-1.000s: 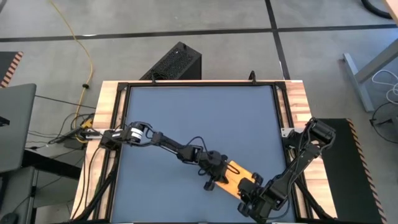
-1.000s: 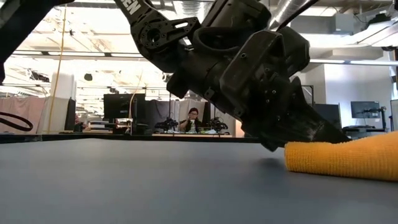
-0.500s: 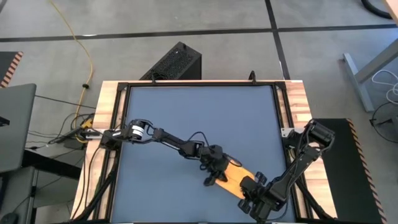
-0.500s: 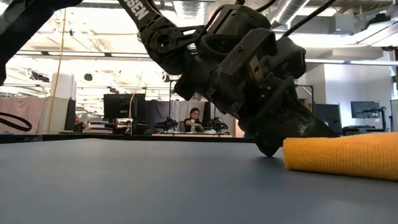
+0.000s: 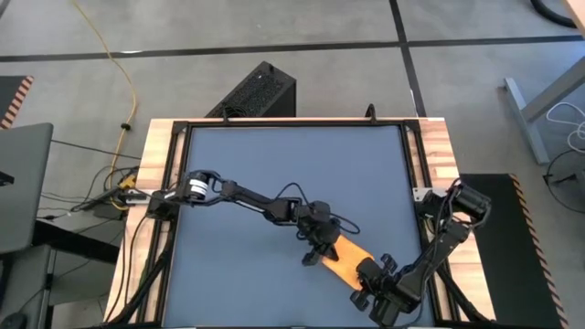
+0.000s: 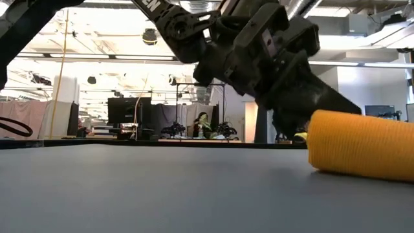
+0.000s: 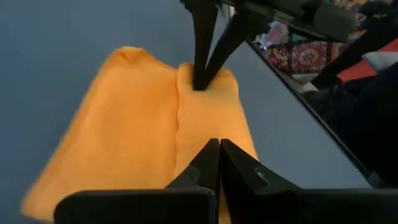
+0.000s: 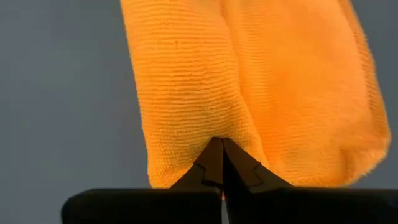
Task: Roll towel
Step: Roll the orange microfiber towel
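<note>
The yellow towel (image 5: 345, 260) lies near the table's near right corner, partly rolled. A thick roll (image 6: 359, 144) runs along one side of a flat part (image 7: 118, 130). My left gripper (image 5: 317, 249) is shut at the towel's left end, on the roll (image 7: 211, 106). My right gripper (image 5: 367, 281) is shut at the opposite end, its tips on the roll, beside the seam between roll and flat part (image 8: 219, 144). Its fingers also show in the left wrist view (image 7: 202, 68). The tag is hidden. My left gripper has its shut fingertips on the rolled part's end (image 7: 214, 134), coming from the table's left and slanting down, along the roll. Whether cloth lies between the tips, I cannot tell. The roll rests on the table. My right gripper has its shut fingertips on the roll, beside the crease where roll meets flat part (image 8: 214, 134), at the towel's near right end. The cloth dents in around the tips. The fingers come from the near right, slanting down, along the roll.
The dark blue tabletop (image 5: 274, 174) stretches free to the far and left sides. The table's frame (image 5: 416, 174) and near edge lie close to the right gripper. People and desks show in the room beyond the table (image 6: 200, 126).
My left gripper has gone a little toward the far right and risen. The towel's end by it has rolled over. It now stands taller and rounder, as a thicker roll, and less flat cloth shows.
</note>
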You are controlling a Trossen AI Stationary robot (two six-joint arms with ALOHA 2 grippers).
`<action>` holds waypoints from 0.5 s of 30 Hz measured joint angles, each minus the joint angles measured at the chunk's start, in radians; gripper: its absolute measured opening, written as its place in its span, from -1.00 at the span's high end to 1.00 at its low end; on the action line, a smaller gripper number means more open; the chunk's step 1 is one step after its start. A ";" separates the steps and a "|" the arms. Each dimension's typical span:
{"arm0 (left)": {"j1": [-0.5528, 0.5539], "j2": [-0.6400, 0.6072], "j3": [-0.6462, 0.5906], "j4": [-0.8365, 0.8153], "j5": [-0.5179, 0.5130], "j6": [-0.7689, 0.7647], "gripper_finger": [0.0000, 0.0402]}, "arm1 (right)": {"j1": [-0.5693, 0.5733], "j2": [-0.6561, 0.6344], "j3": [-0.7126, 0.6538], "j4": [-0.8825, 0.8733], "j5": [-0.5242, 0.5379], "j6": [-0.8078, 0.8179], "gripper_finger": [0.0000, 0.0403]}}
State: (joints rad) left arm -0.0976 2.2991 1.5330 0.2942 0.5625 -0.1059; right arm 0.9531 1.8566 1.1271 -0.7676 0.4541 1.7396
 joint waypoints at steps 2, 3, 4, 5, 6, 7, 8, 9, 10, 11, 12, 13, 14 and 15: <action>0.006 -0.010 0.001 -0.004 -0.011 0.010 1.00 | 0.006 0.001 -0.001 -0.023 -0.001 0.031 0.91; 0.009 -0.011 0.001 0.001 -0.023 0.014 1.00 | 0.010 0.001 -0.002 -0.036 -0.003 0.047 0.91; 0.011 -0.011 0.001 0.002 -0.025 0.015 1.00 | 0.012 0.002 -0.003 -0.041 -0.004 0.059 0.91; 0.012 -0.012 0.001 0.002 -0.026 0.015 1.00 | 0.013 0.002 -0.003 -0.043 -0.005 0.066 0.91; 0.012 -0.012 0.001 0.002 -0.026 0.016 1.00 | 0.013 0.002 -0.003 -0.045 -0.008 0.067 0.91; 0.012 -0.013 0.001 0.004 -0.028 0.025 1.00 | 0.013 0.002 -0.003 -0.046 -0.008 0.067 0.91; 0.008 -0.014 0.001 0.007 -0.030 0.039 1.00 | 0.013 0.002 -0.003 -0.048 -0.008 0.065 0.91; 0.003 -0.015 0.001 0.009 -0.032 0.048 1.00 | 0.009 0.002 -0.003 -0.048 -0.010 0.062 0.91; -0.004 -0.015 0.001 0.012 -0.034 0.058 1.00 | 0.005 0.002 -0.003 -0.051 -0.011 0.054 0.91; -0.010 -0.015 0.001 0.012 -0.044 0.067 1.00 | 0.000 0.002 -0.003 -0.056 -0.012 0.047 0.91; -0.017 -0.015 0.001 0.010 -0.066 0.077 1.00 | -0.004 0.002 -0.003 -0.062 -0.012 0.043 0.91; -0.024 -0.016 0.001 0.008 -0.090 0.089 1.00 | -0.010 0.002 -0.003 -0.068 -0.013 0.039 0.91; -0.029 -0.016 0.001 0.003 -0.114 0.102 1.00 | -0.016 0.002 -0.003 -0.070 -0.014 0.033 0.91; -0.034 -0.016 0.001 -0.003 -0.134 0.114 1.00 | -0.022 0.002 -0.003 -0.071 -0.015 0.020 0.91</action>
State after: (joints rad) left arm -0.1317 2.2835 1.5339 0.2908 0.4282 0.0085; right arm 0.9313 1.8587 1.1240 -0.8383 0.4389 1.7596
